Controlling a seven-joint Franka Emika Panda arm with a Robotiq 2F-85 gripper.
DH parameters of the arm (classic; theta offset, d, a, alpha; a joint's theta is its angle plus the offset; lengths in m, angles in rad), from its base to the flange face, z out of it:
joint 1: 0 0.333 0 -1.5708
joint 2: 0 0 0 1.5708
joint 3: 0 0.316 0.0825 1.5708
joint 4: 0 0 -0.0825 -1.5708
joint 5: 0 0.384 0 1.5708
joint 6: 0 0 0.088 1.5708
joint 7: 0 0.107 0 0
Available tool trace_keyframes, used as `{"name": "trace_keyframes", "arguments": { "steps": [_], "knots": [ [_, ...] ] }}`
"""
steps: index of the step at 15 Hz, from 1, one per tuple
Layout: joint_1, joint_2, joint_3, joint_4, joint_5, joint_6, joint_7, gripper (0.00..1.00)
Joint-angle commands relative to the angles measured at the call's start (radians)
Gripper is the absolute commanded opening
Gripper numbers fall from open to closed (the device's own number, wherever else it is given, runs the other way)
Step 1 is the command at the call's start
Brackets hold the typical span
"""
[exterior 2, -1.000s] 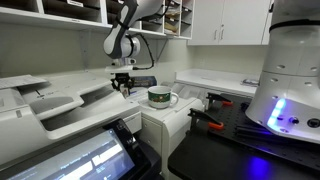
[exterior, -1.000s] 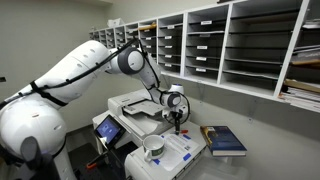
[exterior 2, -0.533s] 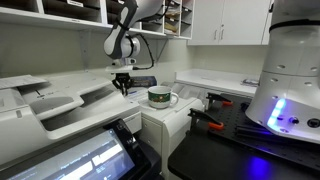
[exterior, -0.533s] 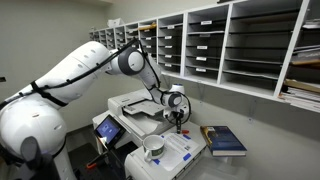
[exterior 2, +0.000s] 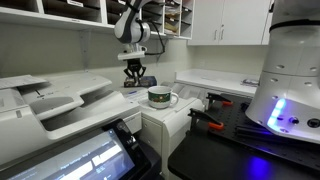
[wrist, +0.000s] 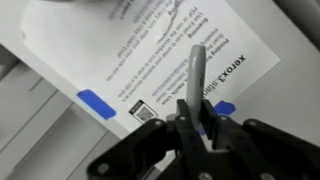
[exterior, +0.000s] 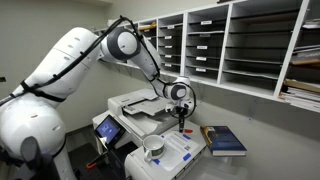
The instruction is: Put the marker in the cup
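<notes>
My gripper is shut on the marker, a slim grey stick that juts out from between the fingers over a printed Xerox label. In an exterior view the gripper hangs in the air with the marker pointing down, above the surface between the printer and the blue book. The cup, white-grey with a dark green band outside, stands on a white box nearer the camera. In an exterior view the gripper is up and to the left of the cup.
A blue book lies right of the gripper. A white printer stands to its left. Wall shelves with paper trays run behind. A white box with a printed label holds the cup.
The arm has risen and swung sideways toward the cup's side, carrying the marker up off the surface. The cup and book have not moved.
</notes>
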Motion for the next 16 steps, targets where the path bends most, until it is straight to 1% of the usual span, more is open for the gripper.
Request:
{"name": "trace_keyframes", "arguments": {
  "steps": [1,2,3,4,6,8,10,12,13,15,16],
  "knots": [
    [-0.057,-0.22,0.042,-0.199,0.067,-0.113,-0.105,0.05],
    [-0.077,-0.274,0.054,-0.233,0.096,-0.179,-0.147,0.05],
    [-0.082,-0.321,0.053,-0.269,0.106,-0.217,-0.169,0.05],
    [-0.097,-0.357,0.064,-0.289,0.128,-0.297,-0.213,0.05],
    [-0.109,-0.404,0.072,-0.324,0.151,-0.414,-0.25,0.05],
    [-0.119,-0.414,0.083,-0.341,0.189,-0.515,-0.275,0.05],
    [-0.123,-0.399,0.09,-0.358,0.227,-0.555,-0.285,0.05],
    [-0.123,-0.376,0.094,-0.372,0.261,-0.552,-0.289,0.05],
    [-0.122,-0.361,0.093,-0.378,0.276,-0.532,-0.284,0.05],
    [-0.134,-0.308,0.092,-0.354,0.324,-0.559,-0.281,0.05],
    [-0.136,-0.286,0.089,-0.348,0.337,-0.552,-0.272,0.05]
  ]
}}
